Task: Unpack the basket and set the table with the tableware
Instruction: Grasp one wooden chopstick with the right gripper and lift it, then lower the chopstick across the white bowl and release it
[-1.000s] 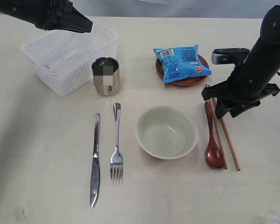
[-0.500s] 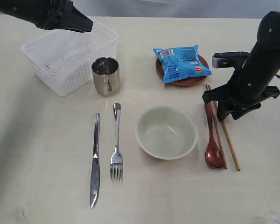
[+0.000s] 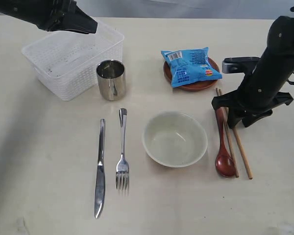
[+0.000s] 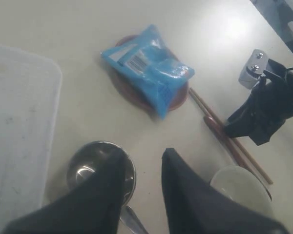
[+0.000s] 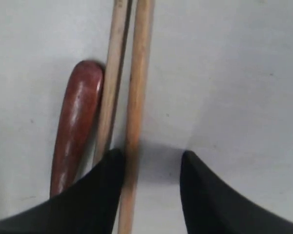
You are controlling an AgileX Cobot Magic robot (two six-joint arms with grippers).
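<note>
The white basket (image 3: pixel 63 61) stands at the back left with nothing showing inside it. My left gripper (image 3: pixel 89 26) hovers over its far rim, open and holding nothing (image 4: pixel 144 156). Laid out on the table (image 3: pixel 49 147) are the steel cup (image 3: pixel 111 79), knife (image 3: pixel 100 169), fork (image 3: pixel 122 152), cream bowl (image 3: pixel 175 138), dark red spoon (image 3: pixel 223 149) and chopsticks (image 3: pixel 239 144). My right gripper (image 3: pixel 240 117) is low over the chopsticks' far end. It is open (image 5: pixel 151 155), with one chopstick (image 5: pixel 139 73) lying in the gap beside one finger and the spoon handle (image 5: pixel 78 117) outside it.
A blue snack packet (image 3: pixel 190 66) lies on the small reddish-brown plate (image 3: pixel 198 87) at the back, between cup and right arm. The left wrist view also shows the cup (image 4: pixel 83 163), packet (image 4: pixel 149 68) and bowl (image 4: pixel 239 183).
My right gripper has shifted slightly down toward the chopsticks. The left arm and all tableware are where they were.
</note>
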